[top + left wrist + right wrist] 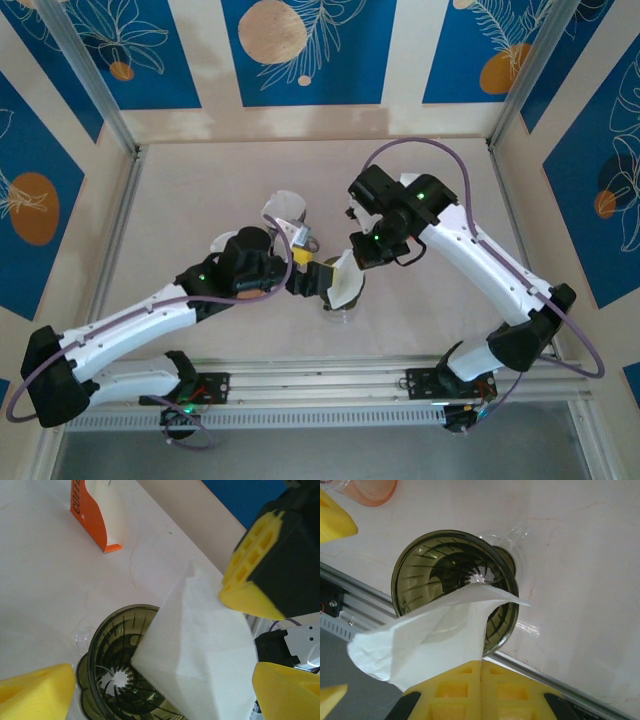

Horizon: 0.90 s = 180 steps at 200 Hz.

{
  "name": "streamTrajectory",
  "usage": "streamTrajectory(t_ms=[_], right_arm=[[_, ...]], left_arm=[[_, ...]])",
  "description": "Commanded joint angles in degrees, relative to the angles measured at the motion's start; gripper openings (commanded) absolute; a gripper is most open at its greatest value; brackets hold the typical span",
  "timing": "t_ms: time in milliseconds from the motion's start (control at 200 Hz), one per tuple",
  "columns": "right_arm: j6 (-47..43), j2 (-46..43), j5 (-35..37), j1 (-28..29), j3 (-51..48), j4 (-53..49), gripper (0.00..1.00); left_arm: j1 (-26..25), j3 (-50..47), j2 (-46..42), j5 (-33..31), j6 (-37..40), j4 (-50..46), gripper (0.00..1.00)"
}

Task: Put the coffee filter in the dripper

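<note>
Near the table's middle, at ten o'clock from the dripper [420, 575], the left gripper [306, 281] gaped wide, gripping nothing. The coffee filter [200, 645] hung tilted between its pads, tip over the dripper's bowl, not seated. At twelve o'clock, the right gripper [481, 667] was pinched shut on the filter's edge.
</note>
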Motion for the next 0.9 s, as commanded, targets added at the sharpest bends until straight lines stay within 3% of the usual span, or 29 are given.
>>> streamTrajectory(t_ms=[0, 240, 615, 895], right_arm=[[-2.7, 1.2, -2.5, 0.4, -1.4, 2.2, 0.0], [-5.7, 2.3, -1.2, 0.3, -1.8, 2.7, 0.0], [-2.9, -0.1, -0.1, 0.5, -4.6, 5.6, 0.0], [5.3, -6.4, 2.0, 1.5, -8.6, 11.1, 0.38]], left_arm=[[0.4, 1.3, -0.8, 1.6, 0.3, 0.7, 0.88], [0.4, 1.3, -0.8, 2.2, 0.9, -1.8, 0.83], [0.4, 3.3, 1.3, -1.0, 1.3, -9.7, 0.65], [0.4, 2.7, 2.5, -0.1, 0.4, -8.6, 0.61]])
